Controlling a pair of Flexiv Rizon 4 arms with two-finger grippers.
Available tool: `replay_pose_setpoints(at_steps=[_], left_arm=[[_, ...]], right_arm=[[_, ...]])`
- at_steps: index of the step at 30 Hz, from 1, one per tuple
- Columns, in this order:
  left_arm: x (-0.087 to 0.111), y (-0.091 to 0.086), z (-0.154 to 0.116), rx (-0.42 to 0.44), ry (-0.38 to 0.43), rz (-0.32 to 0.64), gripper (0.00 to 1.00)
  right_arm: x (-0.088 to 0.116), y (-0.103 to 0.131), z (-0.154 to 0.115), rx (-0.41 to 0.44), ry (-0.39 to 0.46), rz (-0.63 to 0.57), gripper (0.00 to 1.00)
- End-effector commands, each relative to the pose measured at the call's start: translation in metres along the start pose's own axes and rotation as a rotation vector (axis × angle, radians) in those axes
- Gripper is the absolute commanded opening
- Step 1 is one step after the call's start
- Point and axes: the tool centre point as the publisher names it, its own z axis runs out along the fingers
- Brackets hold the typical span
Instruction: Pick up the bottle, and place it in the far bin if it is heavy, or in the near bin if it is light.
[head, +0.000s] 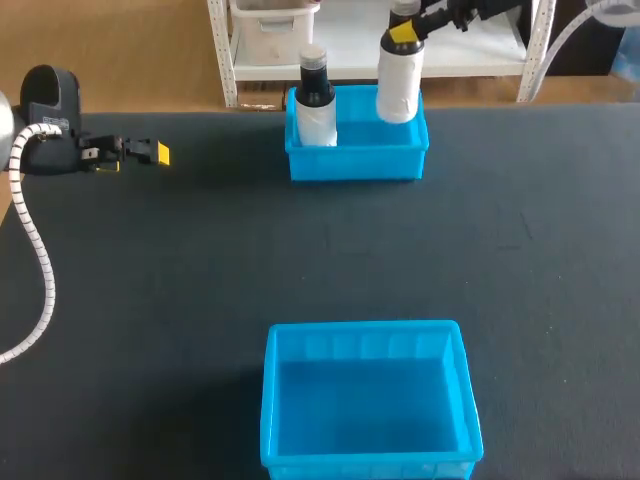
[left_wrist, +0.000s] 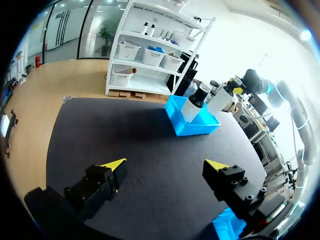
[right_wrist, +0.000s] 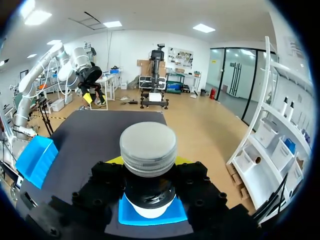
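Closest to the right wrist camera, the grey screw cap of the bottle (right_wrist: 148, 148) was seen, with a black neck and a white body below it; the bottle was held upright between the yellow-tipped fingers of the right gripper (right_wrist: 148, 172), which were pressed against the neck from two sides. Blue plastic was visible directly beneath it; in the head view it hung over the right-hand part of the far bin (head: 357, 165), its base still raised clear of the bin floor.

The pick-up was therefore judged done, and the far bin chosen, which suggested the bottle had been weighed as heavy; the lowering, the release and the withdrawal of the arm remained.

A second bottle (head: 317, 118), black-necked and white-bodied, was stood upright in the left-hand part of the same bin, apart from the held one. The near bin (head: 367, 462) was set well apart, at the table's near edge. The left gripper (left_wrist: 165, 163) was held over the dark table (head: 200, 260) far to the left, its fingers spread with nothing between them.

No brand, label text or other writing could be made out on either bottle or on the bins.
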Motion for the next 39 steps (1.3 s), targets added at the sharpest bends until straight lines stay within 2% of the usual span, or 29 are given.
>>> replay_pose_setpoints(at_steps=[1, 17, 39], left_arm=[[0.0, 0.0, 0.0, 0.0, 0.0, 0.0, 1.0], [0.0, 0.0, 0.0, 0.0, 0.0, 0.0, 1.0], [0.0, 0.0, 0.0, 0.0, 0.0, 0.0, 1.0]], right_arm=[[-0.001, -0.009, 0.004, -0.112, 0.004, 0.006, 0.0], [0.014, -0.015, 0.027, -0.12, -0.014, 0.025, 0.0], [0.03, -0.015, 0.04, -0.131, -0.019, 0.053, 0.0]])
